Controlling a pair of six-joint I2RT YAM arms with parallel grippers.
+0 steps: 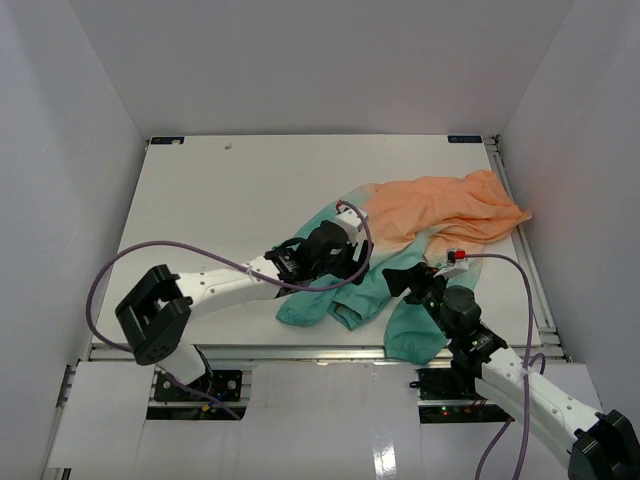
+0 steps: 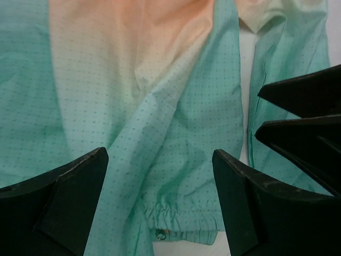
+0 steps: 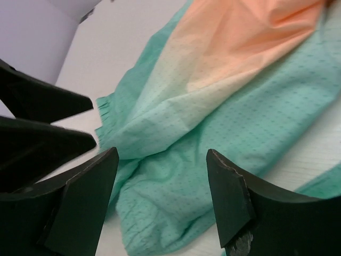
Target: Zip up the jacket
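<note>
- On a white tabletop [image 1: 230,190], between three white walls [image 1: 300,60]: one crumpled orange-to-teal fabric jacket [image 1: 440,210].
- Two black grippers, the left gripper [image 2: 160,157] and the right gripper [image 3: 162,156], fingers apart over it.

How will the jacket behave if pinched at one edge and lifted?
Likely floppy: the jacket lies crumpled in soft folds, so it should drape from a pinch. Probably light: fabric looks thin. A push would likely bunch it.
</note>
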